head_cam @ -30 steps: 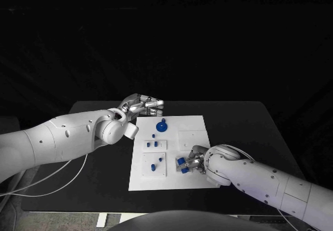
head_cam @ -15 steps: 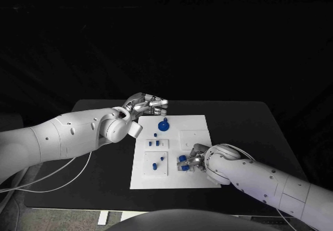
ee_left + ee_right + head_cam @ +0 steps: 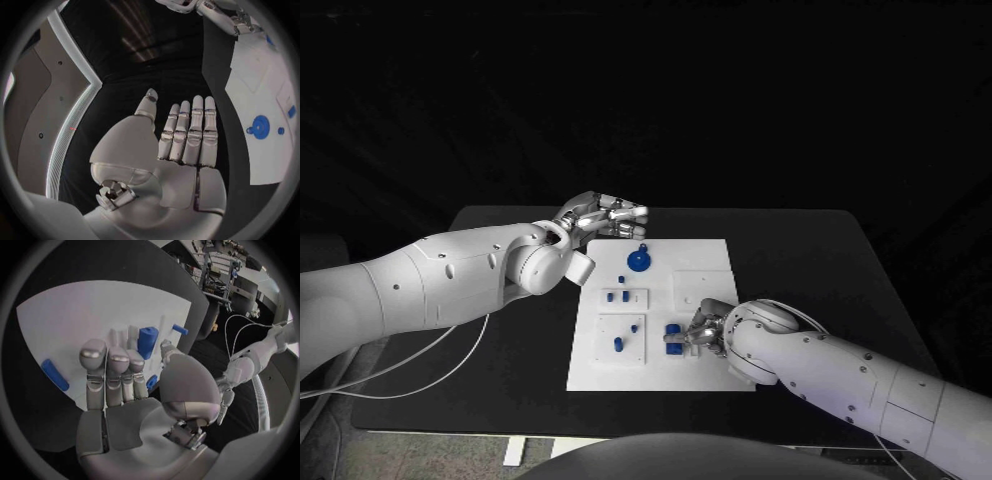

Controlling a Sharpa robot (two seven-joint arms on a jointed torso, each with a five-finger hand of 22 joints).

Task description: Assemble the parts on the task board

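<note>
The small blue cylindrical part (image 3: 674, 329) is pinched by the right silver hand (image 3: 702, 333) at the white task board's (image 3: 704, 250) lower centre — shifted slightly leftward, suggesting seating is underway — while the left silver hand (image 3: 604, 217) is held spread at upper left.

You have a black, matte, rectangular worktop (image 3: 790, 240) as the landmark. Thin white cables (image 3: 423, 370) loop over its near left corner and trail off past its left edge. Beneath its near edge, pale floor (image 3: 430, 455) shows, with a short white leg or bracket (image 3: 512, 456) standing there just under the worktop. Behind its far edge everything is a dark backdrop (image 3: 733, 100) without detail you can make out.
</note>
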